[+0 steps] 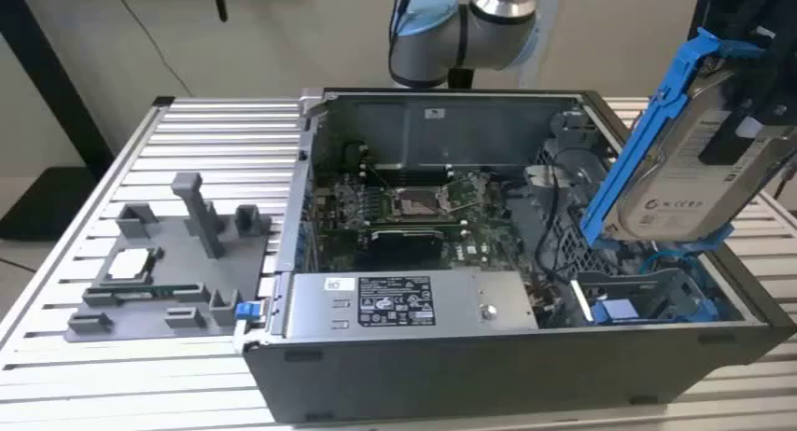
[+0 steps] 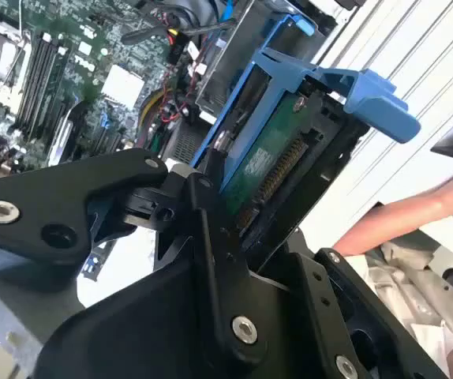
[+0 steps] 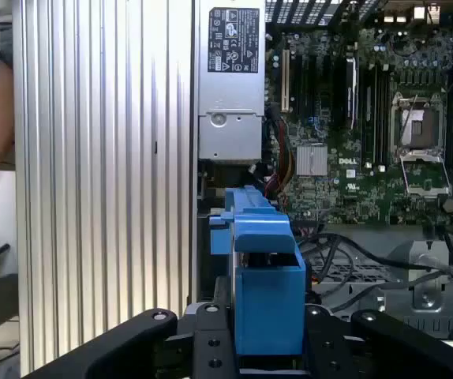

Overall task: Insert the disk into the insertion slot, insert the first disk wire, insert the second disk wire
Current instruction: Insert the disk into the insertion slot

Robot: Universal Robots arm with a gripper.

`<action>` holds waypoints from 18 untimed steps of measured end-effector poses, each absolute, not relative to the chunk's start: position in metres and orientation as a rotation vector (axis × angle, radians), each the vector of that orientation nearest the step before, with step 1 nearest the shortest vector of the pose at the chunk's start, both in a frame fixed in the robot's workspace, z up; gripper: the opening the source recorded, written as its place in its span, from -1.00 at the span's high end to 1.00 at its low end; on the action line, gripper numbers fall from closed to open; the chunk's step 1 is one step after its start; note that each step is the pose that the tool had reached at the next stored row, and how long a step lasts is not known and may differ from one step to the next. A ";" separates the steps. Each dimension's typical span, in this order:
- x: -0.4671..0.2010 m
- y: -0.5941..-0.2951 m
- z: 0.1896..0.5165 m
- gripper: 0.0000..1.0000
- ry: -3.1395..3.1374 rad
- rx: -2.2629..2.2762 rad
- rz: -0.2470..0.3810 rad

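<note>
The disk [image 1: 692,184], silver with a white label in a bright blue carrier frame [image 1: 633,137], hangs tilted above the right end of the open computer case. My gripper [image 1: 737,123] is shut on it from the exterior view's right. In the second wrist view the black fingers [image 2: 211,217] clamp the disk's blue carrier frame. The first wrist view looks along the blue carrier [image 3: 266,276] held between the fingers [image 3: 211,339]. Below the disk sits the insertion slot [image 1: 648,296], a grey bay with blue rails. Dark cables [image 1: 554,221] lie beside it; which are the disk wires I cannot tell.
The labelled silver power-supply box [image 1: 398,305] lines the case's near wall, with the motherboard [image 1: 412,207] behind it. A grey fixture [image 1: 168,263] with small parts stands on the slatted table [image 1: 75,375]. A person's arm [image 2: 404,217] reaches in beside the case.
</note>
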State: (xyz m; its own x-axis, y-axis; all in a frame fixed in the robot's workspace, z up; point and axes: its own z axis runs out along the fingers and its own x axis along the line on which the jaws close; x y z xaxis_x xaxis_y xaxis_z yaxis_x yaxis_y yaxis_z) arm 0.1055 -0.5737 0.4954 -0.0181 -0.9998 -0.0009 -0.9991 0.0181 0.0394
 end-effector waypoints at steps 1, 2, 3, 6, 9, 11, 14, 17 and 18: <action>0.105 -0.574 0.495 1.00 -2.222 2.182 -0.045; 0.105 -0.574 0.495 1.00 -2.223 2.183 -0.046; 0.105 -0.574 0.495 1.00 -2.223 2.183 -0.047; 0.105 -0.574 0.495 1.00 -2.223 2.184 -0.048; 0.105 -0.574 0.495 1.00 -2.224 2.184 -0.049; 0.106 -0.574 0.495 1.00 -2.224 2.185 -0.048; 0.105 -0.574 0.493 1.00 -2.226 2.186 -0.046; 0.106 -0.574 0.490 1.00 -2.226 2.187 -0.045; 0.106 -0.574 0.489 1.00 -2.227 2.187 -0.044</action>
State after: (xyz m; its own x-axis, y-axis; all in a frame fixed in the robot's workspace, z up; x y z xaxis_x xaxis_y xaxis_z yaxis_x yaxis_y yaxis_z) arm 0.1055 -0.5737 0.4888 -0.0180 -0.9998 -0.0056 -0.9993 0.0178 0.0336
